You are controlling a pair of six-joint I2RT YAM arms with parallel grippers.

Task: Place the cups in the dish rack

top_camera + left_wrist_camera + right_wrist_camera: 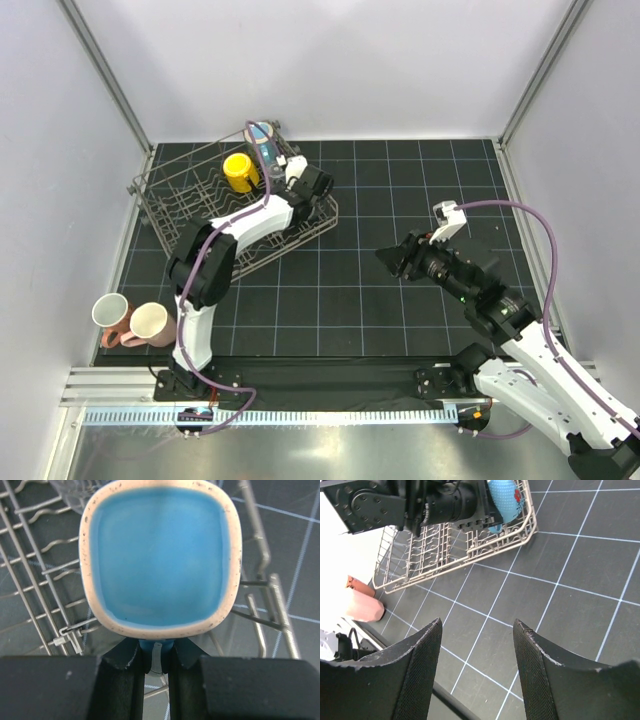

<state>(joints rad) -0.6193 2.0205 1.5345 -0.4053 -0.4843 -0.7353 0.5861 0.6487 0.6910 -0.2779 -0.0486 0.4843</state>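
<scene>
Your left hand [157, 657] clenched on handle of blue glazed cream-rimmed cup [160, 555]: cup just ahead of hand, base toward wrist, grey wire dish rack [255, 530] beyond. Your right hand [477, 625] released.

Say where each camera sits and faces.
Top external: above, behind the bases, looking down on mat, dish rack, left arm, right arm.
Left wrist: facing the underside of the blue cup; left pincer grips its handle.
Right wrist: low over the mat, facing the dish rack and left arm past the open right pincer.
Shared: both wrist views show dish rack and blue cup.
</scene>
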